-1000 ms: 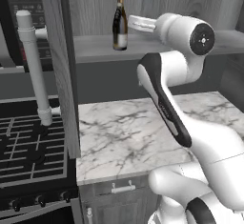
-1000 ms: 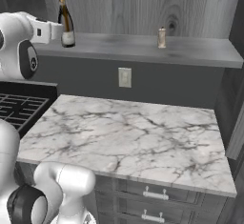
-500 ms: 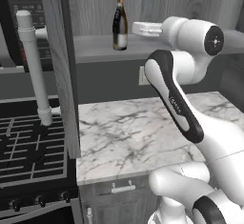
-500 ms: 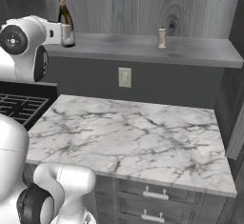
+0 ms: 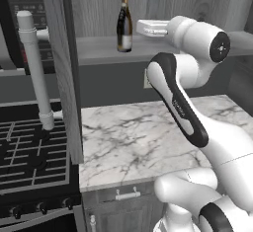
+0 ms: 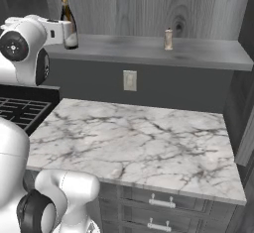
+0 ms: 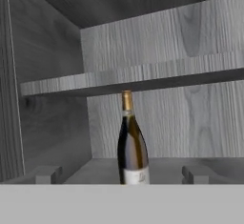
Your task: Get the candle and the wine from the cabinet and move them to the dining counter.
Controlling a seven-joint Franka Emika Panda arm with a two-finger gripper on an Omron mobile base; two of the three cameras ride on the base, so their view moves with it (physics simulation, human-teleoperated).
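- While the wine (image 7: 132, 147) is standing upright on the lower shelf of the cabinet (image 7: 143, 77), the gripper (image 7: 121, 174) is pointing straight at it with its jaws spread wide and nothing between them.
- Seen from the hand, the two finger tips (image 7: 46, 174) are sitting far apart at either side of the bottle's base, not touching it.
- From the left base view the gripper (image 5: 143, 27) is hovering at shelf height just beside the wine (image 5: 124, 22), on its right.
- From the right base view the wine (image 6: 68, 21) is standing at the left end of the shelf, with the white hand partly overlapping its lower body.
- The candle (image 6: 168, 39) is sitting upright on the same shelf, well apart from the bottle toward the right.
- Below the shelf a marble worktop (image 6: 139, 143) is lying bare, with a stove (image 5: 29, 152) just beside it.
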